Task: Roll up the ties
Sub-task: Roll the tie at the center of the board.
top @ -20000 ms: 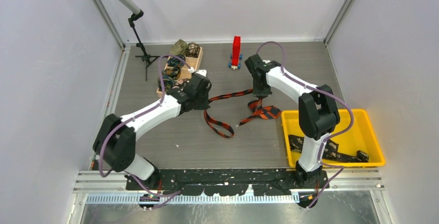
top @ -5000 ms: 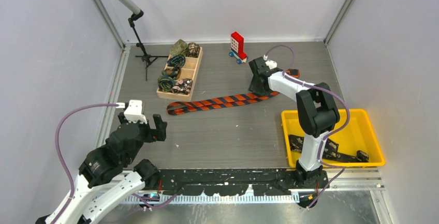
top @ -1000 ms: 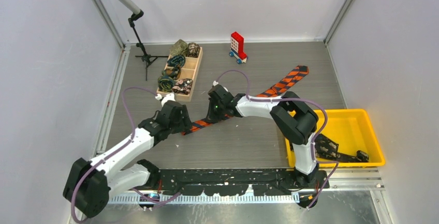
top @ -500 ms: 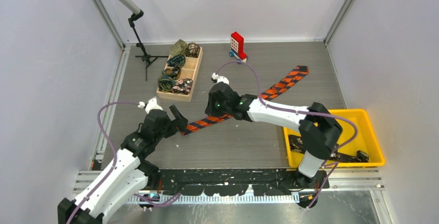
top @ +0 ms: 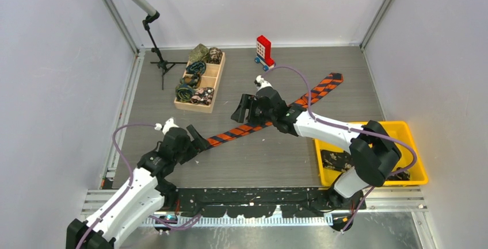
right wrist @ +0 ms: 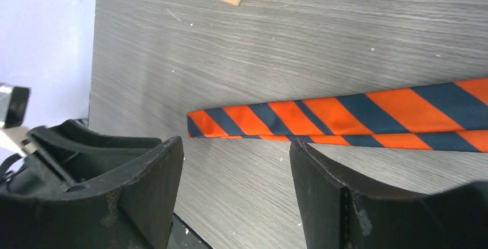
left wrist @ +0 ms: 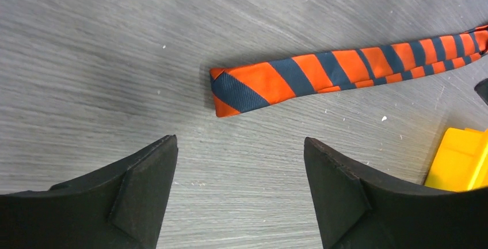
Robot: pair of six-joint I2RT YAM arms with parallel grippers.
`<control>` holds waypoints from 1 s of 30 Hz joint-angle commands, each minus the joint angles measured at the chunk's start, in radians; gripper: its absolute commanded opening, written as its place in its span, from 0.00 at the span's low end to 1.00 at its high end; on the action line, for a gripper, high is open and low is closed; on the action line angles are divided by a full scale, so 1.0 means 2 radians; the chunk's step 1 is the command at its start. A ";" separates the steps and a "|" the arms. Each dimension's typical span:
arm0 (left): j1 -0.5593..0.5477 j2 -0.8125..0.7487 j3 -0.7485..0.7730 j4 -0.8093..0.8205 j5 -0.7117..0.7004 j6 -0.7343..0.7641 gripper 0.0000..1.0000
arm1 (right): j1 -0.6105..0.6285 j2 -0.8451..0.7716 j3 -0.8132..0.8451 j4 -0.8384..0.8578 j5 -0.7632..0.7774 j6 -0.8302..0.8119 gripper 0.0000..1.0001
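Centres on an orange-and-navy tie (top: 230, 133), laid flat and fully unrolled on the grey table (top: 276, 163). Runs on a slant from a blunt narrow end at the near left, close to the left arm, up to a broad pointed end at the far right. Carries diagonal stripes along its whole length.

Holds nothing in the left gripper (left wrist: 239, 142), with jaws spread wide just short of that narrow end and not touching it. Holds nothing in the right gripper (right wrist: 236, 141) either, with jaws parted wide over the table close to the tie's lower half and the fabric passing just beyond the fingertips.

Further out, takes in a wooden tray (top: 214, 81) at the far left, with rolled ties (top: 185, 92) tucked into several of its compartments. Takes in a yellow bin (top: 405, 157) at the near right, with dark speckled ties (top: 336, 160) lying loose inside. Ends with a red-and-white toy block (top: 264, 50) on blue wheels near the back wall and a black stand (top: 158, 53) in the far left corner.
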 commanded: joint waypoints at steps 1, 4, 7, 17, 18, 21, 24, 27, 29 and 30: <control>0.002 0.013 0.004 0.013 0.017 -0.080 0.78 | 0.004 0.003 0.005 0.028 -0.023 0.006 0.71; 0.002 0.008 -0.009 0.028 0.005 -0.107 0.70 | 0.004 0.003 0.001 0.030 -0.026 0.010 0.69; 0.002 0.006 -0.019 0.036 -0.008 -0.123 0.64 | 0.003 0.003 -0.008 0.042 -0.033 0.016 0.69; 0.002 0.028 -0.026 0.057 -0.041 -0.130 0.47 | 0.004 0.027 -0.012 0.071 -0.063 0.032 0.66; 0.002 0.034 -0.026 0.061 -0.044 -0.130 0.47 | 0.004 0.028 -0.012 0.072 -0.064 0.033 0.66; 0.002 0.054 -0.029 0.085 -0.050 -0.119 0.45 | 0.003 0.031 -0.011 0.073 -0.068 0.035 0.65; 0.002 0.077 -0.027 0.102 -0.058 -0.106 0.44 | 0.004 0.034 -0.013 0.076 -0.071 0.036 0.64; 0.002 0.104 -0.027 0.124 -0.056 -0.092 0.44 | 0.004 0.036 -0.015 0.080 -0.074 0.037 0.64; 0.002 0.121 -0.025 0.136 -0.053 -0.086 0.43 | 0.004 0.037 -0.016 0.082 -0.075 0.038 0.63; 0.002 0.131 -0.024 0.140 -0.051 -0.084 0.43 | 0.004 0.037 -0.017 0.084 -0.076 0.038 0.63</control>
